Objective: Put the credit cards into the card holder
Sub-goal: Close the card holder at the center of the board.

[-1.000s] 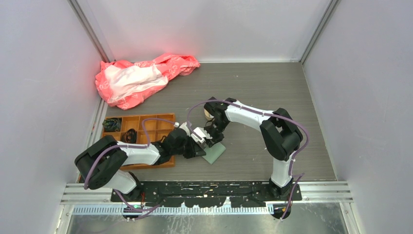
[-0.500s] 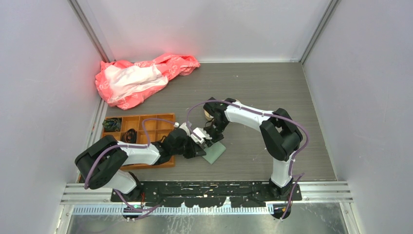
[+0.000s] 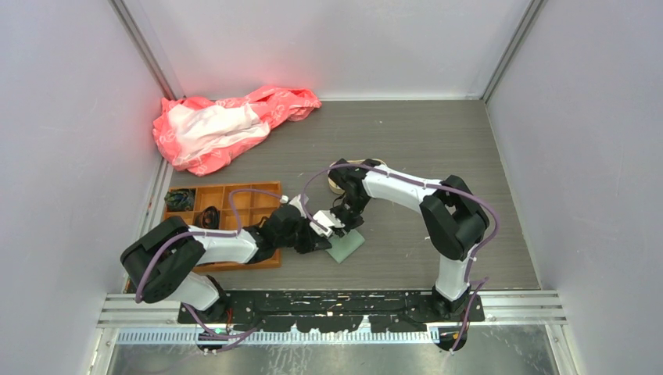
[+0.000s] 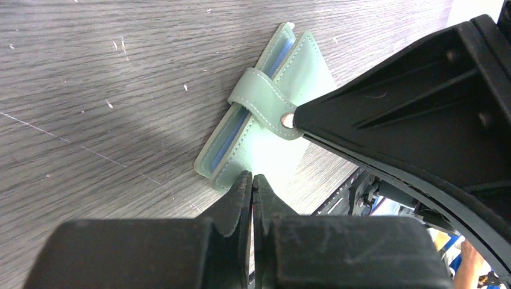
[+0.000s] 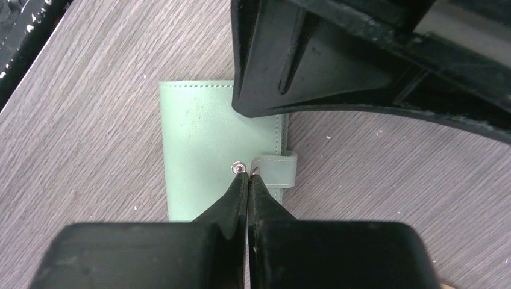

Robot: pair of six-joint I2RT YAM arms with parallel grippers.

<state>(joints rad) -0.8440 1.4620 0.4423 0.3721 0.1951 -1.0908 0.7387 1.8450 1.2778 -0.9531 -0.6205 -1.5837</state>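
The card holder [image 3: 349, 248] lies flat and folded shut on the grey wood-grain table [image 3: 438, 148], near the front edge, just to the right of the orange compartment tray [image 3: 238, 205] and between the two arms. Its sage-green cover faces up. In the left wrist view, blue inner layers show along the open long edge. The closing strap [image 4: 259, 96] wraps over that edge and arches up clear of the cover, with its snap end unfastened. The mating stud [image 5: 239, 167] is exposed on the cover. The right gripper [image 5: 248, 176] has its fingers pressed together, with the tips at the snap end of the strap, between stud and tab. Whether the strap is pinched between them cannot be determined. The left gripper [image 4: 252, 180] also has its fingers together, with nothing visible between them. Its tips sit at the near edge of the card holder, and contact cannot be confirmed. A crumpled pink bag [image 3: 223, 125] lies at the far left corner, well apart.
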